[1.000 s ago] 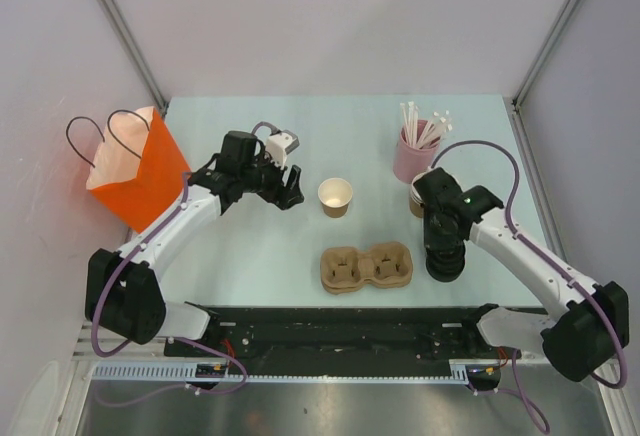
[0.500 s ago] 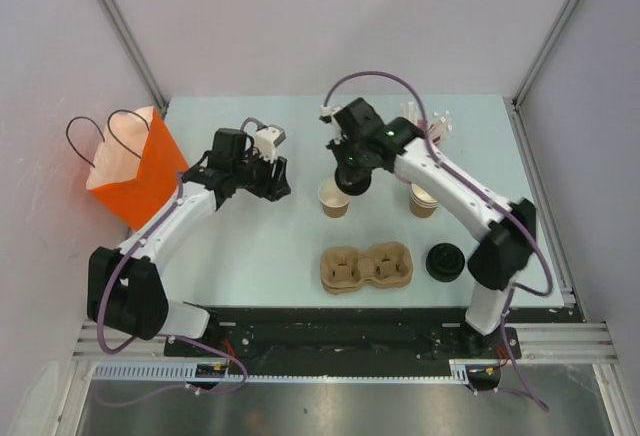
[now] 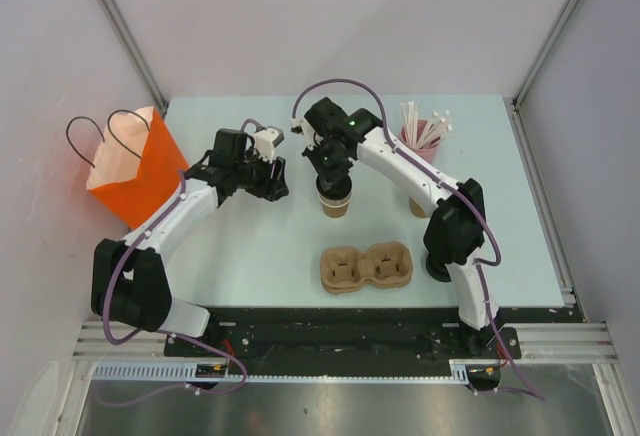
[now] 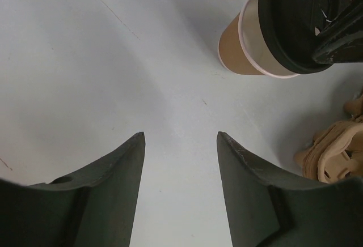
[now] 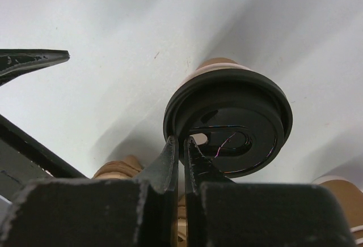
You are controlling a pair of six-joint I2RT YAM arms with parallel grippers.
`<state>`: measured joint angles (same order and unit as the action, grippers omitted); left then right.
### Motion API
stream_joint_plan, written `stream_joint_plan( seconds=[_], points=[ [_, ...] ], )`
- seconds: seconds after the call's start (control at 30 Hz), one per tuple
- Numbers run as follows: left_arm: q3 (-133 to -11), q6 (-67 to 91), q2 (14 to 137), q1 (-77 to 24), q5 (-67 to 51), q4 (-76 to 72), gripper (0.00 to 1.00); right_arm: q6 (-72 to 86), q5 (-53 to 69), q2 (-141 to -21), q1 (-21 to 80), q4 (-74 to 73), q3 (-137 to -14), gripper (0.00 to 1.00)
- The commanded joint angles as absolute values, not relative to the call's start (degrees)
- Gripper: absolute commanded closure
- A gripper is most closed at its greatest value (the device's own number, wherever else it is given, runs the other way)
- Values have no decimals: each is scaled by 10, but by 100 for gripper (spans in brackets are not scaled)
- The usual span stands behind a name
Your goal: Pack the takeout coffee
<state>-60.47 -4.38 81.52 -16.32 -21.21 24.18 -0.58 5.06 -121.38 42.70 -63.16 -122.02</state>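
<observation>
**Q:** Where is the takeout coffee (image 3: 335, 204)?
**A:** Mid-table, behind the cup carrier (image 3: 366, 267). Its black lid (image 5: 229, 125) rests askew on top, pinched at its edge by the nearly closed right gripper (image 5: 181, 144).
**Q:** Good practice here?
**A:** Level the lid, then press evenly until it seats. The left gripper (image 4: 180, 142) waits beside, half open and empty. Half a second earlier the takeout coffee stood uncovered.

Top camera: above and behind my bases, whole table (image 3: 250, 246). My wrist cameras: close, looking down; both share the takeout coffee (image 4: 283, 26).
</observation>
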Motion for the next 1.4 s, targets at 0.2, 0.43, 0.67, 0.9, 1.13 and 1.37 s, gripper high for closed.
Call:
stream_joint_plan(
  seconds=[0.2,0.43,0.67,0.9,1.13,1.37],
  points=[
    [-626,-39,812,-164,-219,234,41,-15,59,-1258,431,-700,-1287,100],
    [-624,-38,812,-163,-221,233,41,-17,73,-1283,432,-706,-1303,100],
    [-621,-24,823,-165,-231,233,40,-13,87,-1294,432,-695,-1300,100],
    [-620,-11,837,-179,-243,232,34,-5,84,-1288,432,-686,-1284,98],
    [-626,-4,842,-183,-262,232,35,-3,78,-1249,433,-648,-1268,72],
    [-627,-11,832,-191,-256,232,36,12,76,-1218,435,-628,-1272,52]
  ],
)
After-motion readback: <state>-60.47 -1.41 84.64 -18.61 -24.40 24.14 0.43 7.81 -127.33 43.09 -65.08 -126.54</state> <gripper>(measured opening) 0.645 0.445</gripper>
